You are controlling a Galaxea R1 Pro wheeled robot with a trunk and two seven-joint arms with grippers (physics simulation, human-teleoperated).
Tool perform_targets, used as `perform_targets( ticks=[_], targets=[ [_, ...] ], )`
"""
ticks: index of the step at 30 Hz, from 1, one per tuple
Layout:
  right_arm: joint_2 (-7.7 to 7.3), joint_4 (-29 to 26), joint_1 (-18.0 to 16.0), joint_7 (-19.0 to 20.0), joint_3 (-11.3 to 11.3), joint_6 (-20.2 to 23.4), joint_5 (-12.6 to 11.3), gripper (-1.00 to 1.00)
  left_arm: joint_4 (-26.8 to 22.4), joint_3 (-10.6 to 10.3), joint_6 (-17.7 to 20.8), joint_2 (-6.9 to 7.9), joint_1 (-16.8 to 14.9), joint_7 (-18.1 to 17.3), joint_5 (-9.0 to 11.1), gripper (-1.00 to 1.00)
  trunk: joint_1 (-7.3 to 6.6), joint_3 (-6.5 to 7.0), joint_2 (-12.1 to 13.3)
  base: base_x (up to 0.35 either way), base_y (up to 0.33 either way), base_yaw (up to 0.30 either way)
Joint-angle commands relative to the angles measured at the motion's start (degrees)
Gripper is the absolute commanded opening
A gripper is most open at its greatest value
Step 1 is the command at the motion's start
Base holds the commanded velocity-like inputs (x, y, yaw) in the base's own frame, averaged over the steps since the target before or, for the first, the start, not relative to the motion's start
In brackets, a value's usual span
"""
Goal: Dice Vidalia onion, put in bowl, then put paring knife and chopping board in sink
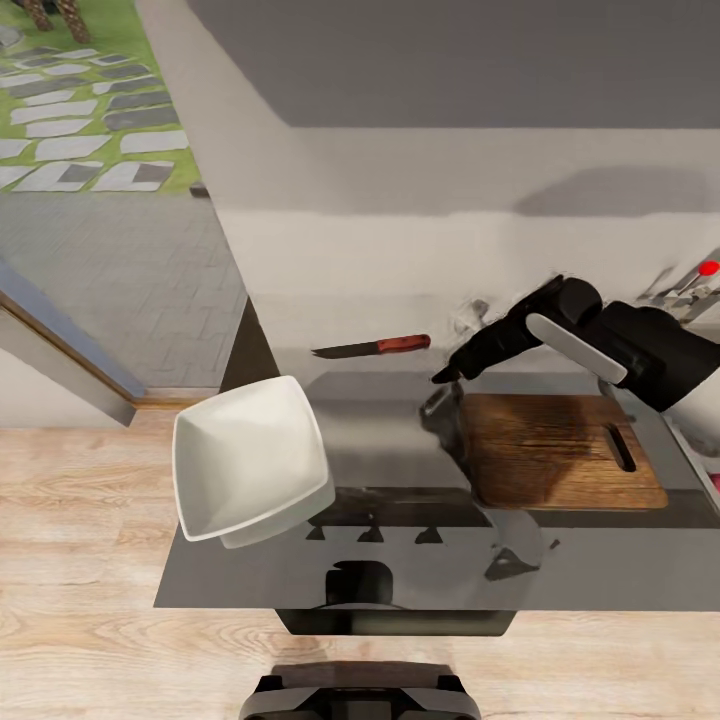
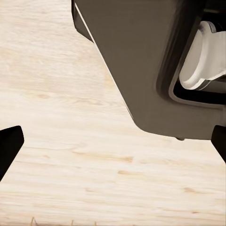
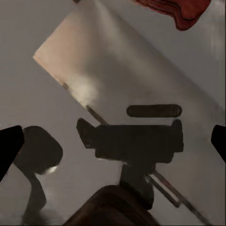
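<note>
The paring knife lies on the glossy grey countertop, with its red handle to the right and its blade pointing left. My right gripper hovers just right of the handle, above the far left corner of the chopping board. In the right wrist view the right gripper is open and holds nothing, and the red handle lies ahead of it. The white bowl sits at the counter's left end. The left gripper is open over the floor. Most of the sink is out of view.
The tap's red-tipped lever shows at the far right edge. Wooden floor runs in front of the counter. A doorway to a paved garden opens at the left. The robot's dark base is beside the left gripper.
</note>
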Motion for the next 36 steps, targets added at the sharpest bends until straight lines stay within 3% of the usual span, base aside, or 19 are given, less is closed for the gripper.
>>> perform_targets(
  ticks=[1, 5, 10, 13, 14, 15, 17, 20, 27, 28, 31, 34, 35, 36],
  targets=[
    [-0.80, -0.3, -0.1, 0.6, 0.3, 0.0, 0.6, 1.00, -0.1, 0.3, -0.1, -0.08, 0.0, 0.0, 0.1, 1.00, 0.04, -0.07, -0.1, 0.000, 0.000, 0.000],
    [-3.56, -0.8, -0.1, 1.3, 0.1, -0.3, 1.8, 1.00, -0.1, 0.2, -0.1, -0.13, 0.0, 0.1, 0.1, 1.00, 0.04, -0.07, -0.1, 0.000, 0.000, 0.000],
    [-4.10, -3.7, -0.1, 8.3, -0.2, -0.3, 2.1, 1.00, -0.1, 0.2, -0.1, -0.13, 0.0, 0.1, 0.1, 1.00, 0.04, -0.07, -0.1, 0.000, 0.000, 0.000],
    [-5.25, -5.3, -0.1, 11.7, -0.2, -0.2, 3.1, 1.00, -0.1, 0.2, -0.1, -0.13, 0.0, 0.0, 0.1, 1.00, 0.04, -0.07, -0.1, 0.000, 0.000, 0.000],
    [-5.65, -5.5, -0.1, 12.1, -0.2, -0.2, 3.7, 1.00, -0.1, 0.2, -0.1, -0.13, 0.0, 0.1, 0.1, 1.00, 0.04, -0.07, -0.1, 0.000, 0.000, 0.000],
    [-7.11, -6.0, -0.1, 13.0, -0.4, -0.2, 6.9, 1.00, -0.1, 0.2, -0.1, -0.13, 0.0, 0.0, 0.1, 1.00, 0.04, -0.07, -0.1, 0.000, 0.000, 0.000],
    [-7.84, -6.2, -0.1, 13.4, -1.1, -0.2, 8.7, 1.00, -0.1, 0.2, -0.1, -0.13, 0.0, 0.1, 0.1, 1.00, 0.04, -0.07, -0.1, 0.000, 0.000, 0.000],
    [-8.38, -6.4, -0.1, 13.6, -4.4, -0.3, 9.9, 1.00, -0.1, 0.2, -0.1, -0.13, 0.0, 0.0, 0.1, 1.00, 0.04, -0.07, -0.1, 0.000, 0.000, 0.000],
    [-8.59, -7.0, -0.2, 13.7, -9.3, -0.2, 10.8, 1.00, -0.1, 0.2, -0.1, -0.13, 0.0, 0.0, 0.1, 1.00, 0.04, -0.07, -0.1, 0.000, 0.000, 0.000],
    [-8.59, -7.1, -0.1, 13.7, -12.6, -0.3, 10.8, 1.00, -0.1, 0.2, -0.1, -0.13, 0.0, 0.0, 0.1, 1.00, 0.04, -0.07, -0.1, 0.000, 0.000, 0.000],
    [-8.56, -7.1, -0.1, 13.9, -16.1, -0.7, 10.8, 1.00, -0.1, 0.2, -0.1, -0.15, 0.0, 0.1, 0.1, 1.00, 0.04, -0.07, -0.1, 0.000, 0.000, 0.000],
    [-8.55, -7.1, -0.1, 14.2, -16.7, -3.0, 10.8, 1.00, -0.1, 0.2, -0.1, -0.19, 0.0, 0.1, 0.1, 1.00, 0.04, -0.07, -0.1, 0.000, 0.000, 0.000],
    [-8.55, -7.0, -0.1, 15.0, -16.9, -8.5, 10.6, 1.00, -0.1, 0.2, -0.1, -0.21, 0.0, 0.1, 0.1, 1.00, 0.04, -0.07, -0.1, 0.000, 0.000, 0.000],
    [-8.55, -7.0, -0.1, 15.4, -17.0, -9.6, 10.6, 1.00, -0.1, 0.2, -0.1, -0.21, 0.0, 0.1, 0.1, 1.00, 0.04, -0.07, -0.1, 0.000, 0.000, 0.000]
  ],
)
